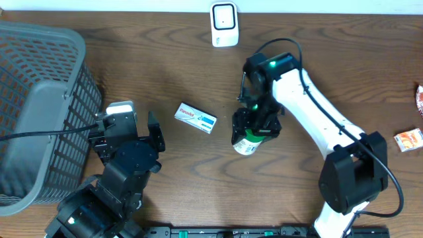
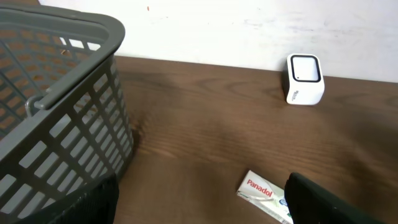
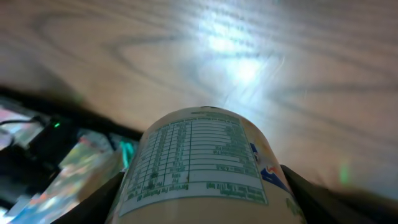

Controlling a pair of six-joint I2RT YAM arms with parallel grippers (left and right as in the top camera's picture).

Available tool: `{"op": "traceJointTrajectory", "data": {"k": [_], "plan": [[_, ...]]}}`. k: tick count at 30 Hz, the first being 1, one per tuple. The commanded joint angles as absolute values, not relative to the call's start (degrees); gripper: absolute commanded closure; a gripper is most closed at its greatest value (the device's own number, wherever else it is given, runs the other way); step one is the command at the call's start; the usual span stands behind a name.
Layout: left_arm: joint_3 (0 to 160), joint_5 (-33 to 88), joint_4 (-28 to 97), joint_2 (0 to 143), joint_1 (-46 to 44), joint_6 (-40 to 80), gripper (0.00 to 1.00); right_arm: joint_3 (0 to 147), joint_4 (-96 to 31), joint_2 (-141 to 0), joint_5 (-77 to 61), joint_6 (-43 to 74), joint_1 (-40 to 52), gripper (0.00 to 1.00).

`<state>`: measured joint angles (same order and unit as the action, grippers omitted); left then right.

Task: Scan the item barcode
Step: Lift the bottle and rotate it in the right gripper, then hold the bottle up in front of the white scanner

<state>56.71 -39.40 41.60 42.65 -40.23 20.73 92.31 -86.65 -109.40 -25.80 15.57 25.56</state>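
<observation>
Small labelled bottle (image 1: 246, 144) is being gripped across its round body (judged rigid, light and slick) by the partly closed right gripper (image 1: 254, 125) at frame centre, below the scanner (image 1: 224, 24), while the left gripper (image 1: 127, 125) is being held wide open, empty, lower left.

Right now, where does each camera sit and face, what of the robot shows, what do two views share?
Overhead: above table, looking down; left arm, right arm, right pincer on bottle.
Left wrist: raised, facing wall; own fingers below.
Right wrist: behind bottle, facing table; fingers flanking.
Shared: overhead and left wrist show basket, scanner, Panadol box.
</observation>
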Motion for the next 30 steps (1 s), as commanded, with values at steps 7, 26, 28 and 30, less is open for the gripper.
{"op": "traceJointTrajectory", "data": {"k": [7,26,28,30], "plan": [[57.0,-40.5,41.6,42.6,-40.2,20.2,0.14,93.8,-85.1,-108.9,-28.7,11.9,22.8,0.5],[57.0,-40.5,41.6,42.6,-40.2,20.2,0.14,93.8,-20.6,-111.9,-3.6,9.1,22.7,0.55],[57.0,-40.5,41.6,42.6,-40.2,20.2,0.14,93.8,-15.4,-114.4,-2.1,9.1,22.5,0.59],[57.0,-40.5,41.6,42.6,-40.2,20.2,0.14,93.8,-11.7,-116.5,-0.5,9.1,22.5,0.59]]}}
